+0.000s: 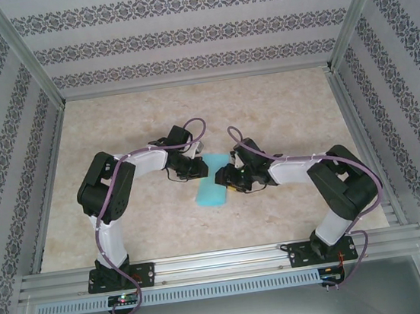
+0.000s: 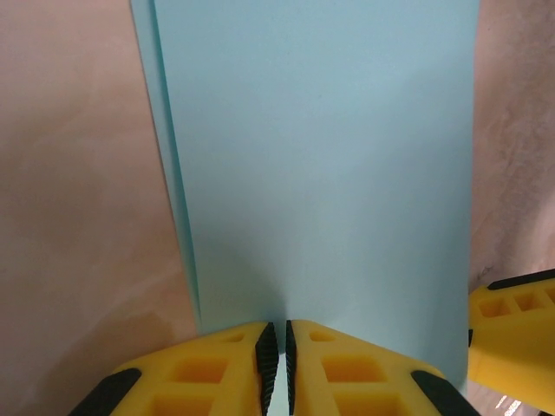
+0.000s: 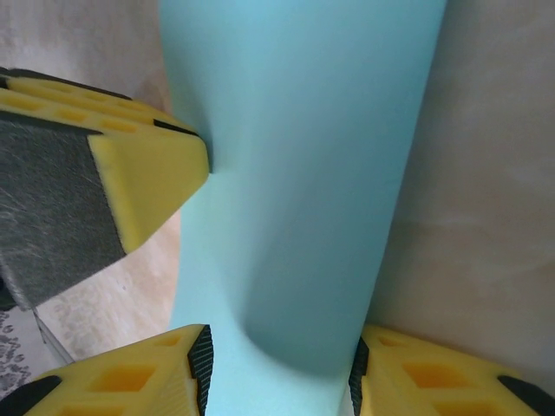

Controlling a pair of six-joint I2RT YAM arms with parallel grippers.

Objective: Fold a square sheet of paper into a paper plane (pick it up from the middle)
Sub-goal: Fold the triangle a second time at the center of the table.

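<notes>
The square sheet of paper (image 1: 212, 186), light turquoise, is doubled over into a long strip at the table's middle, between both arms. My left gripper (image 1: 200, 166) is shut near one long edge of it; in the left wrist view its black pads (image 2: 269, 355) press down on the sheet (image 2: 321, 156), whose two layers show at the left edge. My right gripper (image 1: 226, 178) stands open astride the opposite side, with the sheet's rounded, bulging bend (image 3: 303, 130) between its fingers (image 3: 195, 368). A paper plane is out of view.
A yellow finger of the right gripper (image 2: 513, 338) sits close beside the left gripper. The left gripper's finger (image 3: 147, 173) presses against the sheet in the right wrist view. Beige marbled tabletop (image 1: 130, 128) surrounds the sheet, with patterned walls and a metal frame (image 1: 223, 262) around it.
</notes>
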